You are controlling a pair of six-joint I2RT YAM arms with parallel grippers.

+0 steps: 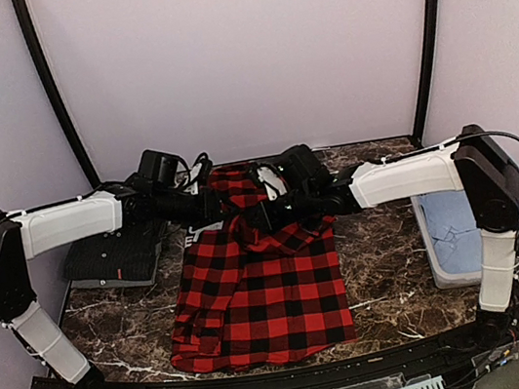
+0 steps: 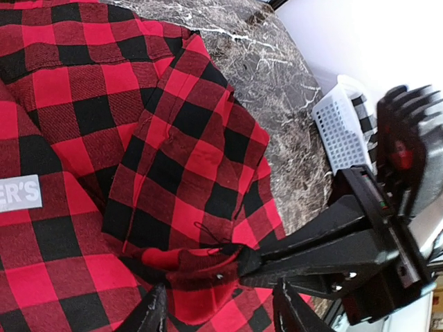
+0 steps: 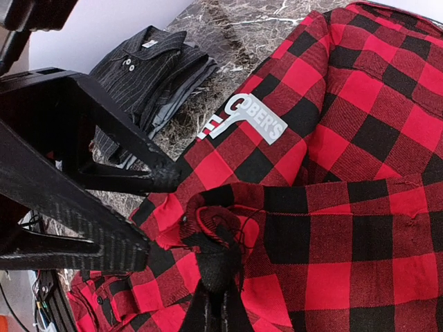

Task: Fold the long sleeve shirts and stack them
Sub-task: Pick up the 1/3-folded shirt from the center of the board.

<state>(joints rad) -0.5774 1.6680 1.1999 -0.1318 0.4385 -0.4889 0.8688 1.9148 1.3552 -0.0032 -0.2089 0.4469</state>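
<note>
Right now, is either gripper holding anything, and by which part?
The right gripper is shut on the flannel shirt, pinching a bunched edge of its folded-over part. The left gripper is open next to it, holding nothing.

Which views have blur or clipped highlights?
Top external: evenly lit, no glare on the flannel shirt or marble table. Left wrist: the check pattern is crisp, but the right gripper goes soft toward its body and the wall is blown white. Right wrist: lettering readable; the left gripper is a near-black mass with little detail.
</note>
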